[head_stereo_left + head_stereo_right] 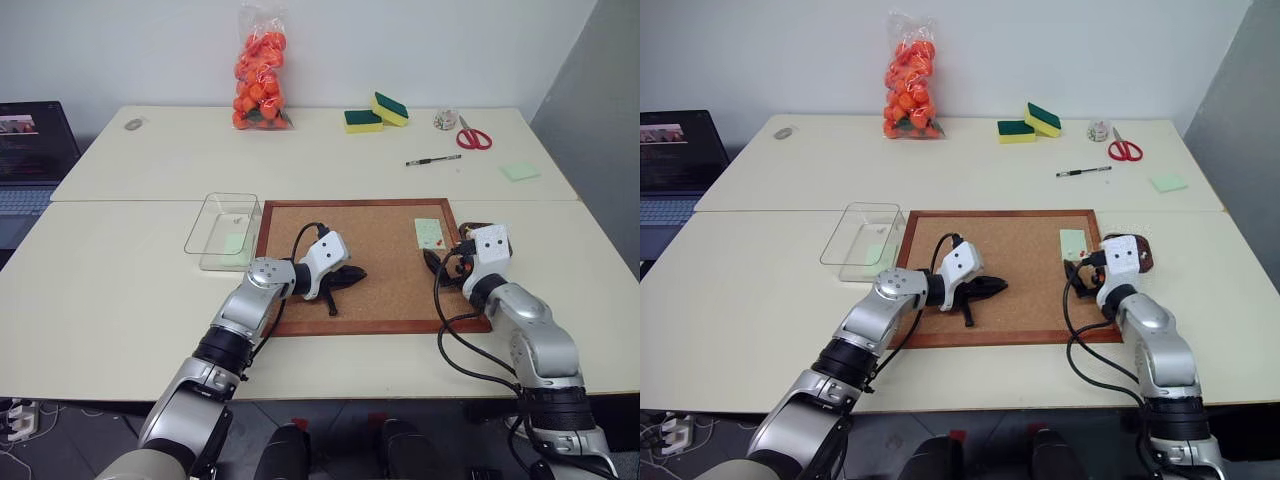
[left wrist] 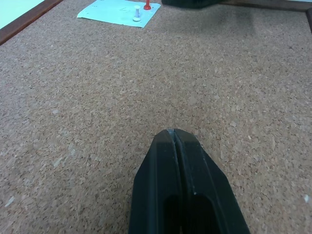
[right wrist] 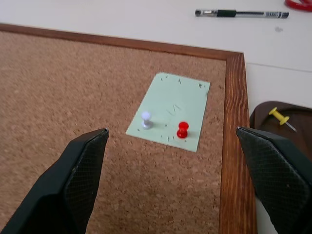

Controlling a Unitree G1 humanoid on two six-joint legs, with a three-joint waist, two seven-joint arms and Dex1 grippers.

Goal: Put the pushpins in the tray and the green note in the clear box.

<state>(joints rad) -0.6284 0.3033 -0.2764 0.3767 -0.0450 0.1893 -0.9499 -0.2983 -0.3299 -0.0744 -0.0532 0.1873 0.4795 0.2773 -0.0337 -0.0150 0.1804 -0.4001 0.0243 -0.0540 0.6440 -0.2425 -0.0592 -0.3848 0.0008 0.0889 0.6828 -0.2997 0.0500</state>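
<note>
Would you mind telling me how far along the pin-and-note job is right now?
Done: one yellow pin lies in the tray. In hand: nothing; the right tool is open before the green note, and the left tool is shut over the cork board. Left: the white pin and red pin stand in the note, which must go in the clear box.

A bag of orange balls (image 1: 260, 70), two sponges (image 1: 376, 112), red scissors (image 1: 474, 136), a pen (image 1: 433, 160) and a laptop (image 1: 32, 150) sit beyond the cork board (image 1: 380, 270).
</note>
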